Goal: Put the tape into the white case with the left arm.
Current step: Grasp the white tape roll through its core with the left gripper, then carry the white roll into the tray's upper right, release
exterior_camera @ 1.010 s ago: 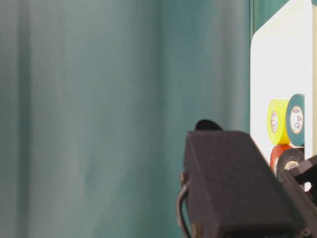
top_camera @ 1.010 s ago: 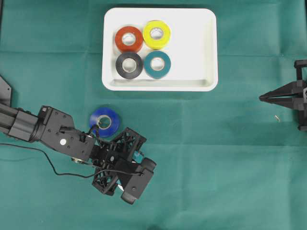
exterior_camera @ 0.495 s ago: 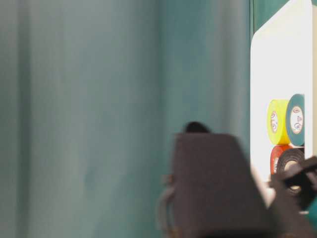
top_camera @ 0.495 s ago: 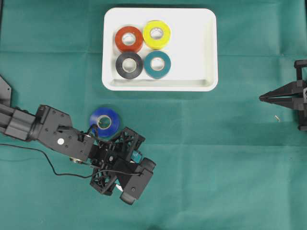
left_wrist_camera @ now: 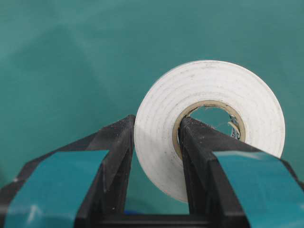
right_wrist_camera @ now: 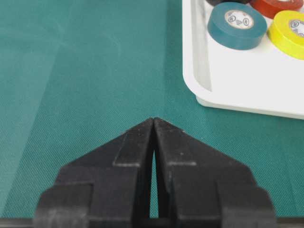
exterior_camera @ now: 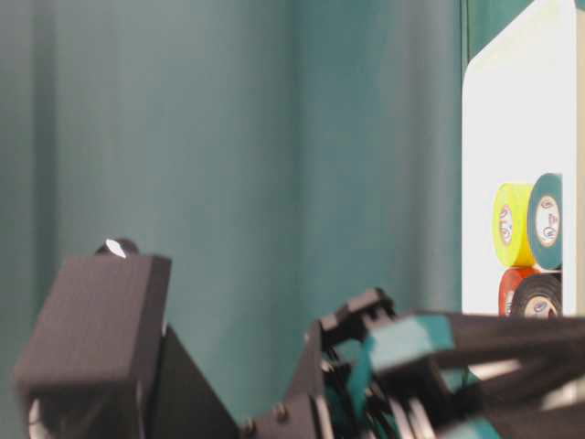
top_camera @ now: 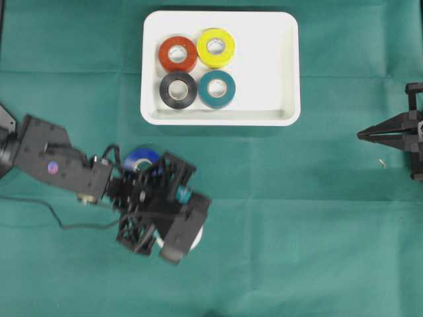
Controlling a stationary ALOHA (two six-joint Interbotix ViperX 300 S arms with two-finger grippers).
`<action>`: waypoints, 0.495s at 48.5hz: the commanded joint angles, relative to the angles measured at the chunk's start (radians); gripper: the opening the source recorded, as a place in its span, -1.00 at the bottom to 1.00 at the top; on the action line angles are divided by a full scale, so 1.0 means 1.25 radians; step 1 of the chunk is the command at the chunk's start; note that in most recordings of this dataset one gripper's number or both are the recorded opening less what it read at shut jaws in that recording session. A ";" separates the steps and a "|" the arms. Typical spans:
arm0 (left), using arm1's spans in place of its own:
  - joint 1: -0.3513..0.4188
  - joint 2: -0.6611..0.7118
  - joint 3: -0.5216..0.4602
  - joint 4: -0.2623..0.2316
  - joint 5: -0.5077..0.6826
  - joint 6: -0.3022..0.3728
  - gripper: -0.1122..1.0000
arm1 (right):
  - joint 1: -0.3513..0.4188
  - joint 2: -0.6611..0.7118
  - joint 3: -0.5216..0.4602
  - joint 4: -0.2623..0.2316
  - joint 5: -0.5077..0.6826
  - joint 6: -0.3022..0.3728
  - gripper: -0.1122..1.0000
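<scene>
A white tape roll (left_wrist_camera: 209, 118) is held roughly flat between my left gripper's (left_wrist_camera: 157, 121) teal-banded fingers. One finger presses its outer face and the other sits inside its core, so the gripper is shut on it. From overhead, only a sliver of this roll (top_camera: 197, 236) shows under the left arm's (top_camera: 66, 173) wrist at the lower left. The white case (top_camera: 287, 66) lies at the top centre, well apart from the left gripper. My right gripper (top_camera: 360, 135) rests shut and empty at the right edge, and its shut tips (right_wrist_camera: 154, 119) show in the right wrist view.
The case holds several rolls: red (top_camera: 177, 54), yellow (top_camera: 215, 47), black (top_camera: 178, 90) and teal (top_camera: 217, 89), leaving its right half bare. A blue roll (top_camera: 140, 158) lies on the green cloth, partly under the left arm. A black cable (top_camera: 39, 211) trails left.
The left arm has lifted its wrist with the white roll still gripped. It now covers more of the blue roll. The right arm has not moved.
</scene>
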 commanded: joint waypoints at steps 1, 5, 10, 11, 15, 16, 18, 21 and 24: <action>0.039 -0.028 -0.015 0.002 0.000 0.002 -0.32 | -0.001 0.006 -0.009 0.000 -0.010 0.001 -0.97; 0.076 -0.026 -0.016 0.002 0.000 0.015 -0.32 | -0.001 0.006 -0.007 0.000 -0.010 0.001 -0.97; 0.126 -0.021 -0.022 0.002 -0.004 0.050 -0.32 | -0.001 0.006 -0.009 0.000 -0.010 0.001 -0.97; 0.135 -0.020 -0.025 0.002 -0.004 0.059 -0.32 | -0.001 0.006 -0.009 0.000 -0.010 0.001 -0.97; 0.169 -0.013 -0.038 0.002 -0.005 0.094 -0.32 | -0.001 0.006 -0.009 -0.001 -0.010 0.001 -0.97; 0.178 -0.011 -0.042 0.002 -0.005 0.103 -0.32 | -0.001 0.006 -0.009 0.000 -0.010 0.001 -0.97; 0.194 -0.006 -0.050 0.002 -0.006 0.120 -0.32 | -0.001 0.006 -0.009 0.000 -0.010 0.001 -0.97; 0.216 0.005 -0.065 0.002 -0.005 0.140 -0.32 | 0.000 0.006 -0.009 0.000 -0.010 0.001 -0.97; 0.241 0.021 -0.086 0.001 -0.006 0.157 -0.32 | -0.001 0.006 -0.007 0.000 -0.010 0.001 -0.97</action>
